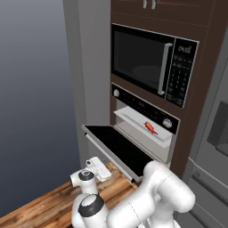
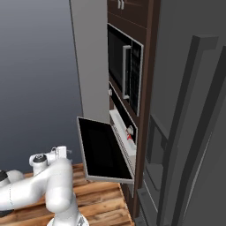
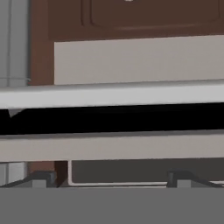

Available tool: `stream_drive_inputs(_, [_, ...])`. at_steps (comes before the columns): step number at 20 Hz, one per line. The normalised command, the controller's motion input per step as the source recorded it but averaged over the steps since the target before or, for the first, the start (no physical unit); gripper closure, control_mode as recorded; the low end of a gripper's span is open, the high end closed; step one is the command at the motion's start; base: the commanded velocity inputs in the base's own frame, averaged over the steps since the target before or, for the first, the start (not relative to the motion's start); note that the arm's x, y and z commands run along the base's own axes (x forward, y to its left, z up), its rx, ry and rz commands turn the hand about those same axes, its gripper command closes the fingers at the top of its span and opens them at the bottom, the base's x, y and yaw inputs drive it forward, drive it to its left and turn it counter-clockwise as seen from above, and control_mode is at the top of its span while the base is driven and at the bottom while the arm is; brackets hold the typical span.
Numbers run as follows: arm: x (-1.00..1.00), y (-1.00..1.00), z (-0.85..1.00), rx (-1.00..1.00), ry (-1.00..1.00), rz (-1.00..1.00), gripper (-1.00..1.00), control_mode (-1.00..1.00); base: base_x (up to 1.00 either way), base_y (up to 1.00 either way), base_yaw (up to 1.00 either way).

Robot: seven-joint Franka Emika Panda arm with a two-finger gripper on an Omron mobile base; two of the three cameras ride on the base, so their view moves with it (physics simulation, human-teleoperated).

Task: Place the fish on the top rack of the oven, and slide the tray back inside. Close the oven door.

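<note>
On the left, above the plank-grained wooden worktop (image 1: 40, 207), the white robot's hand (image 3: 112, 180) hangs with its two dark tips spread wide, holding nothing. The flat black glass oven door (image 1: 118, 149) lies folded down with its silver bar handle; behind it the small red-orange fish (image 1: 150, 128) rests on the pushed-in pale grey tray (image 1: 133, 121). To the right, the black microwave's keypad (image 1: 180, 75) carries white lettering too small to read.

Red-orange fish (image 1: 150, 128) on pushed-in tray (image 1: 133, 119)
</note>
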Motion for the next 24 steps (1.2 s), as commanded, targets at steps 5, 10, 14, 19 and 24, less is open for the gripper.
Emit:
stream_drive_inputs(5, [0.29, 0.28, -0.33, 0.00, 0.00, 0.00, -1.00, -1.00, 0.00, 0.00, 0.00])
stream_drive_inputs(10, [0.63, 0.00, -0.54, 0.00, -0.02, 0.00, -1.00, -1.00, 0.00, 0.00, 0.00])
stream_drive_inputs(14, [0.64, -0.01, -0.76, 0.00, 0.00, 0.00, -1.00, -1.00, 0.00, 0.00, 0.00])
stream_drive_inputs(19, [0.61, 0.00, -0.90, 0.00, -0.03, 0.00, -1.00, -1.00, 0.00, 0.00, 0.00])
stream_drive_inputs(24, [0.58, 0.03, -1.00, 0.00, -0.09, 0.00, -1.00, -1.00, 0.00, 0.00, 0.00])
